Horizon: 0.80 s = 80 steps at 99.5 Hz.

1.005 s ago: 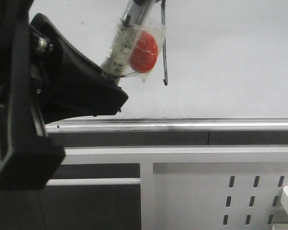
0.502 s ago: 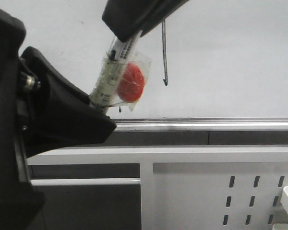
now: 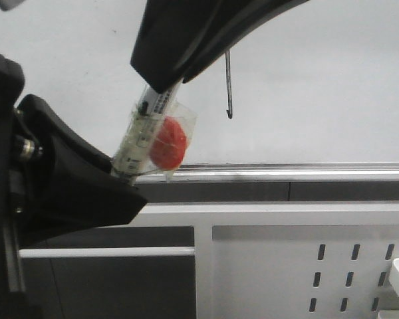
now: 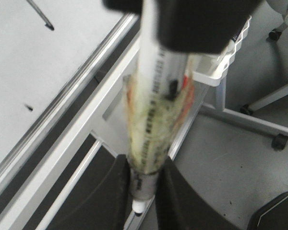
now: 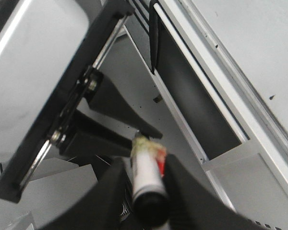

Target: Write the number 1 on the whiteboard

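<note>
Whiteboard (image 3: 319, 80) — number 1 (image 3: 228, 86) top hidden | marker (image 3: 143, 133) tip hidden

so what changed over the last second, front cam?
The marker, held in the left gripper, slid down and left, away from the number 1. The right gripper moved down and left with it, still at the marker's upper end. The stroke and whiteboard are unchanged.
</note>
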Each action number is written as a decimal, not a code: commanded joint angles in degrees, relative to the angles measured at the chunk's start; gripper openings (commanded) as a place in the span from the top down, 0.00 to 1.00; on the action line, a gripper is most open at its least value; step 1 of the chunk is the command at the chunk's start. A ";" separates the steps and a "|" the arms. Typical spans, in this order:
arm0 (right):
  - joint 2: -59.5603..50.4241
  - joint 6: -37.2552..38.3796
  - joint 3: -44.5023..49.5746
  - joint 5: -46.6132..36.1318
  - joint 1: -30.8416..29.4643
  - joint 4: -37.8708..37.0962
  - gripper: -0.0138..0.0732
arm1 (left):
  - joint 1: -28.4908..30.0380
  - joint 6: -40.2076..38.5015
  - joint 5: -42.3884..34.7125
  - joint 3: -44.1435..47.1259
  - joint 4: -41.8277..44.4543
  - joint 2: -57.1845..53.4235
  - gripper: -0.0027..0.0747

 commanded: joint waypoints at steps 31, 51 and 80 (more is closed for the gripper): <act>-6.38 0.04 -8.00 -2.67 -0.21 -7.67 0.27 | 0.13 -13.37 8.32 -1.02 0.33 -0.90 0.99; -14.49 6.67 -8.33 -0.32 -2.05 -16.51 0.41 | 0.13 -29.49 15.79 1.08 6.52 -0.90 0.99; -24.08 8.11 -8.33 4.94 -4.19 -16.89 0.54 | 0.13 -34.76 23.84 2.11 6.52 -0.90 0.99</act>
